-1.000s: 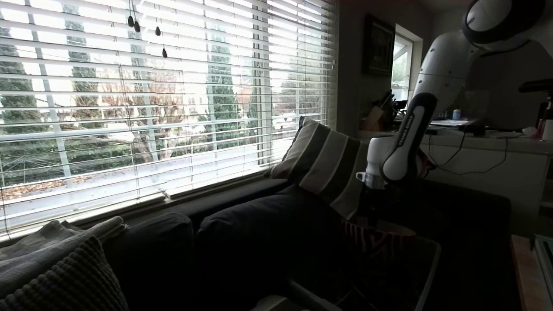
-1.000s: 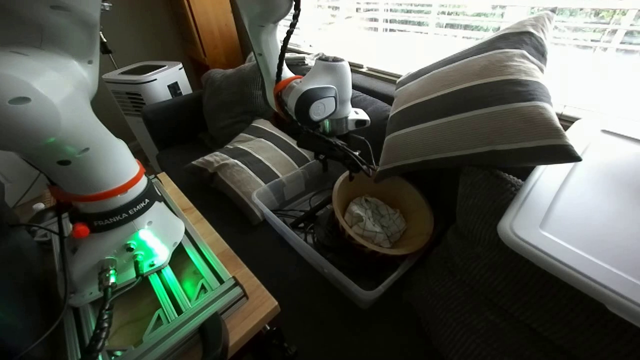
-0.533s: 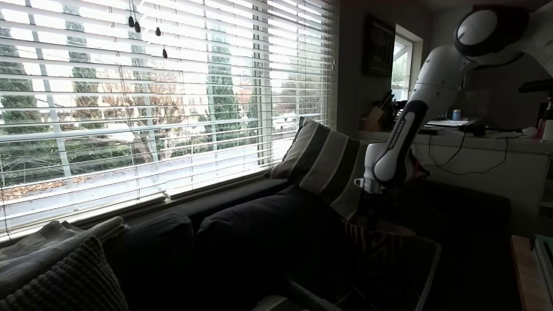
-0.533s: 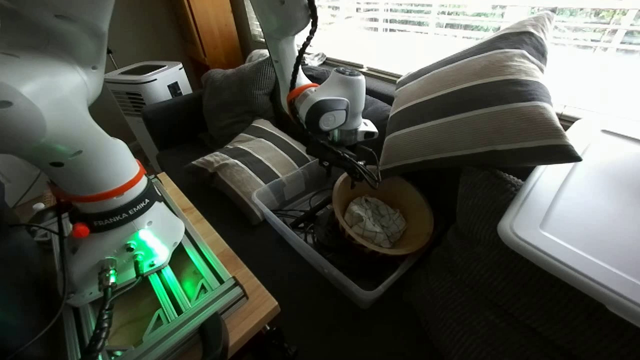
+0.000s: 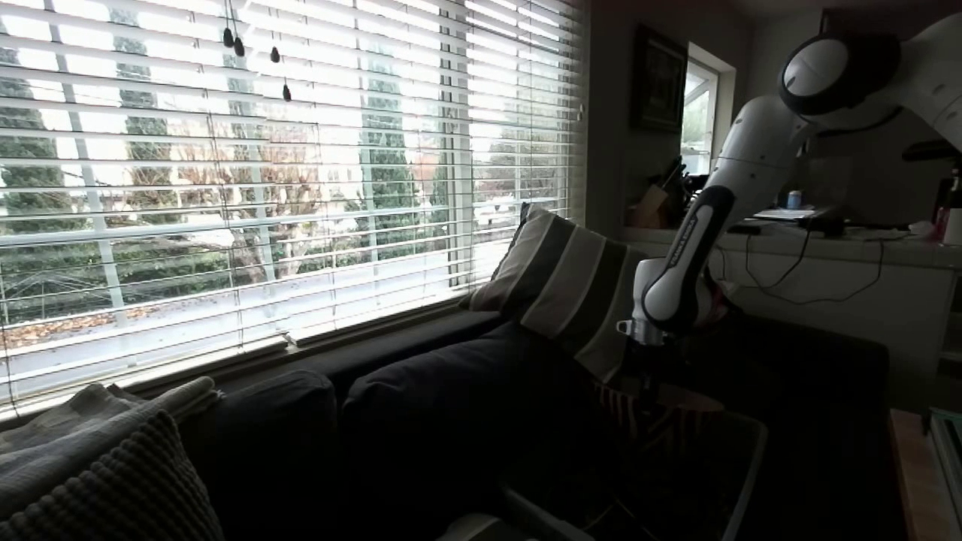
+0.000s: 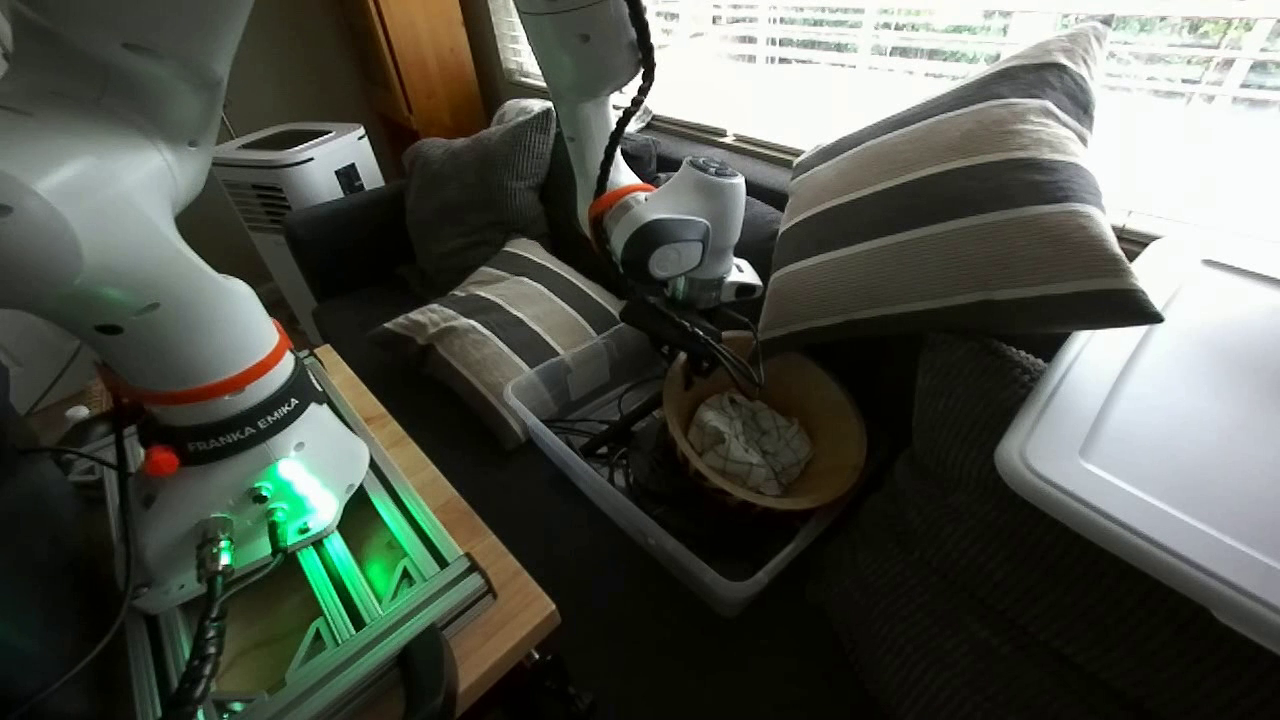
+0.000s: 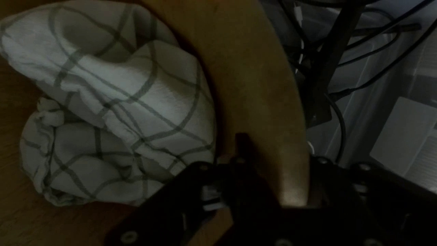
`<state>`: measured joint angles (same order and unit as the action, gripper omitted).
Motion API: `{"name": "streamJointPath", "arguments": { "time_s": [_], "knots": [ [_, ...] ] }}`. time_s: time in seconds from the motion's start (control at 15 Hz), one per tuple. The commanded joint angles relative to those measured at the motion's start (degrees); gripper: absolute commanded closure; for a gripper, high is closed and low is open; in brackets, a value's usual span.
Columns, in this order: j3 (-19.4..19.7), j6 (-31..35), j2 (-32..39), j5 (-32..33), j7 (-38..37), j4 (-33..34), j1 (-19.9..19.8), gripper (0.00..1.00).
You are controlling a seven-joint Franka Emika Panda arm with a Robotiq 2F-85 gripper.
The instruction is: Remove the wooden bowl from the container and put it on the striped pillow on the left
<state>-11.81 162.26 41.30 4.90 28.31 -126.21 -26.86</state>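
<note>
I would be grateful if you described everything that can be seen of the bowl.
The bowl is round and tan, wooden by its look, with a plain inner wall and, in an exterior view, a striped outside. It sits in the container, opening upward, perhaps slightly tilted; what lies beneath it is hidden. A crumpled white cloth with dark grid lines lies inside it. The gripper, closing, straddles its rim; whether it touches is unclear.

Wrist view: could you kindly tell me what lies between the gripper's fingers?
The wall of the wooden bowl shows between the fingers in the wrist view; contact is unclear.
</note>
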Motion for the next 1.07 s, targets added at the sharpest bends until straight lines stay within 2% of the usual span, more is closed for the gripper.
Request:
{"name": "streamJointPath", "arguments": {
  "time_s": [0.0, 0.07, 0.4, 0.6, 0.8, 1.0],
  "knots": [
    [-0.7, -2.8, -0.3, -2.2, 1.1, 0.6, -0.6, 0.97],
    [-0.7, -3.2, -0.7, -2.3, 0.9, 0.4, -0.4, 0.93],
    [-0.8, -4.4, -2.8, -3.1, 0.9, -1.2, -0.8, 0.93],
    [1.7, -1.8, -5.1, -2.3, -1.3, -3.5, 1.6, 0.93],
    [7.4, 3.7, -7.7, 0.0, -6.3, -7.0, 7.2, 0.93],
    [16.4, 12.5, -9.5, 3.2, -13.9, -11.4, 17.1, 0.93]
  ]
}}
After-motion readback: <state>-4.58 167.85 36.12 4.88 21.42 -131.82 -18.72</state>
